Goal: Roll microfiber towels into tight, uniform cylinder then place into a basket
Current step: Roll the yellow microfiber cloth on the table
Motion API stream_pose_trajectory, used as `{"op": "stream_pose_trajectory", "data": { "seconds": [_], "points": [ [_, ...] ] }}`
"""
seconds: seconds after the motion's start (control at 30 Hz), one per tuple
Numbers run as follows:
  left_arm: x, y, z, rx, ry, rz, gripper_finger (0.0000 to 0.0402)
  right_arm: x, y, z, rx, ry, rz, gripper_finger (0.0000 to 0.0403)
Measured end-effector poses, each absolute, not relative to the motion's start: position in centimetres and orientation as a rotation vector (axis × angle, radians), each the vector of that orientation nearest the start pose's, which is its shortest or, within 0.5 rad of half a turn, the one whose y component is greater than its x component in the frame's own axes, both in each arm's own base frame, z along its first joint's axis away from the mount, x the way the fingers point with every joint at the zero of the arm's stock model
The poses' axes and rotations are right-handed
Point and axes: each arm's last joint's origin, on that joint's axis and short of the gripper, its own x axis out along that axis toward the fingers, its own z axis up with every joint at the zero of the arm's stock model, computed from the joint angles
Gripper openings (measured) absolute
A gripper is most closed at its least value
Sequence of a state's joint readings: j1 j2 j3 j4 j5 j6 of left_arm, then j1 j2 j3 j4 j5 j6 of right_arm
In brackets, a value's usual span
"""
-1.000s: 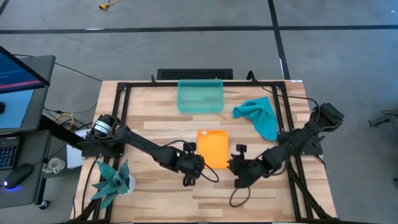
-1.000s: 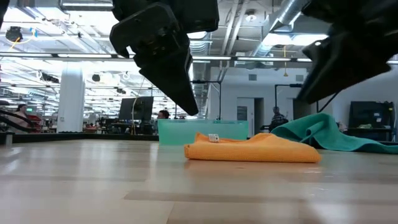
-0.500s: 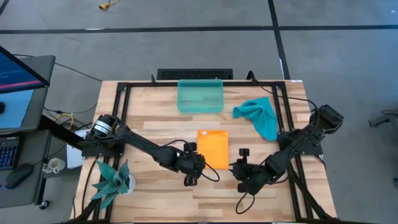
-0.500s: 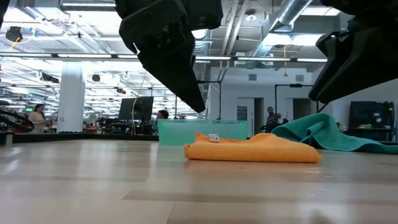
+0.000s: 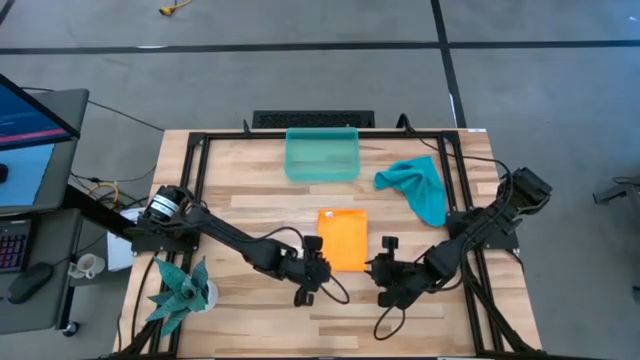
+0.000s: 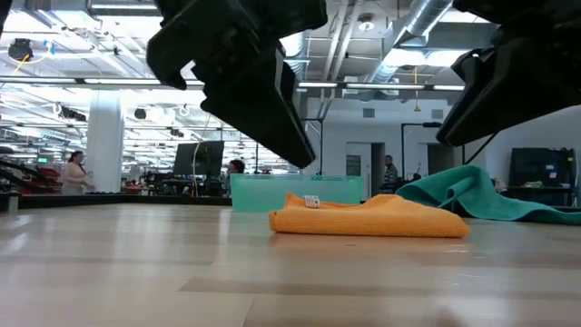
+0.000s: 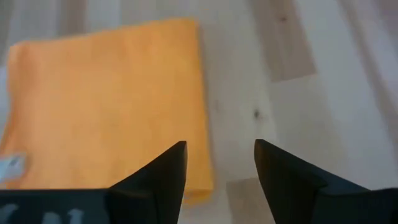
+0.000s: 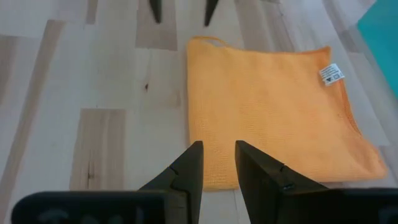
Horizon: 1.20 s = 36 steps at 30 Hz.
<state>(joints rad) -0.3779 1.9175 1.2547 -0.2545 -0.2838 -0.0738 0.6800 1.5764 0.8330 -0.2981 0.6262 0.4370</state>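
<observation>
The orange towel (image 5: 342,238) lies folded flat in a neat rectangle near the middle of the wooden surface (image 5: 240,190), with a small white tag (image 8: 331,74) at one corner. The left claw (image 5: 312,272) hangs low just beside the towel's near left corner; its two dark fingers (image 7: 163,173) stand apart with nothing between them, and the left wrist view shows them straddling the towel's edge from above, bare wood on one side and orange cloth on the other. The right claw (image 5: 385,277) sits off the towel's near right corner, apart from the cloth. Its fingers (image 8: 186,171) are separated by a narrow gap and hold nothing, pointing at the towel's near edge. In the low view both claws hover above the surface, not touching it, and the orange towel rests as a low mound between them.

The teal-blue towel (image 5: 418,186) lies crumpled toward the far right, well apart from the orange one. The basket (image 5: 322,154) stands at the far edge of the surface, beyond the orange towel, and looks empty from above. A spiky teal plant (image 5: 180,288) stands at the near left corner. In the room behind, a person (image 6: 73,171) shows far off at the left of the low view
</observation>
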Motion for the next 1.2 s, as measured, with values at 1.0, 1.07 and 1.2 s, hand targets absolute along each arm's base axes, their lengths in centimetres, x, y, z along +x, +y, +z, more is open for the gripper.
{"op": "stream_pose_trajectory", "data": {
  "seconds": [1.0, 1.07, 1.2],
  "points": [
    [37.8, -13.2, 15.3, 0.217, 0.879, -0.080, 0.0180, 23.5, 16.7, 16.7, -0.190, 0.807, -0.146, 0.0130],
    [37.6, -13.0, 14.6, 0.232, 0.916, -0.075, 0.0180, 23.6, 16.7, 16.7, -0.190, 0.808, -0.147, 0.0143],
    [37.8, -12.9, 13.8, 0.233, 0.939, -0.073, 0.0180, 23.6, 16.6, 16.7, -0.194, 0.812, -0.150, 0.0175]
  ]
}}
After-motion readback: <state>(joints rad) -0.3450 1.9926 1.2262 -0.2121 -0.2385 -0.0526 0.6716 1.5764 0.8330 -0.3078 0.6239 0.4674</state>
